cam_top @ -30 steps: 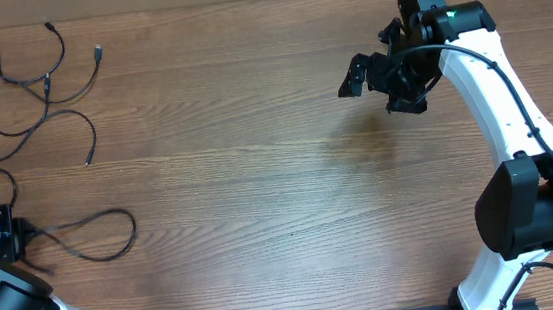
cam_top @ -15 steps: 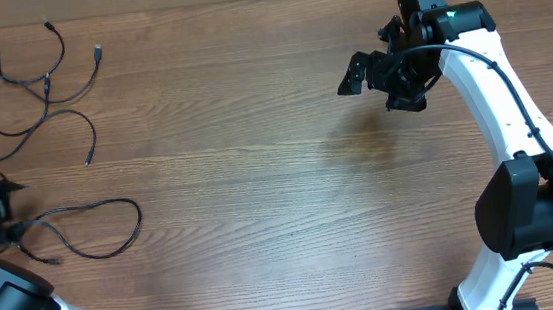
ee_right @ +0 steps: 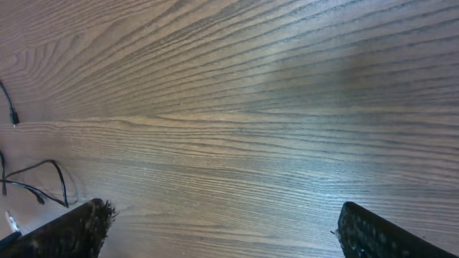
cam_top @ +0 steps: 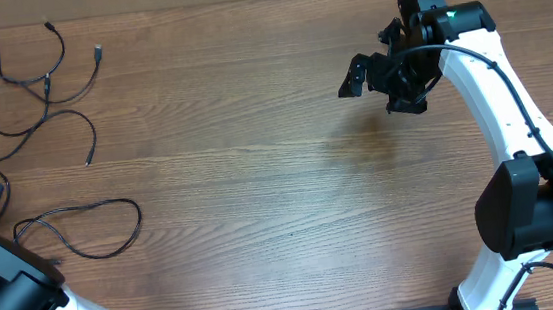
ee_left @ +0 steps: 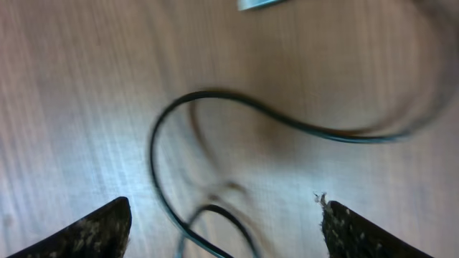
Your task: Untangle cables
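Left end effector (ee_left: 224,203) gapes over blurred cables (ee_left: 215,93) (cropped overhead); right end effector (ee_right: 222,206) spread wide, empty

Left arm (cam_top: 13,298) reaching along near-left edge. Left gripper (ee_left: 224,233) pointing down, jaws standing wide apart, gripping nothing. Right arm (cam_top: 498,105) stretching forward, elbow bending inward. Right gripper (cam_top: 378,81) hovering, jaws gaping wide, empty.
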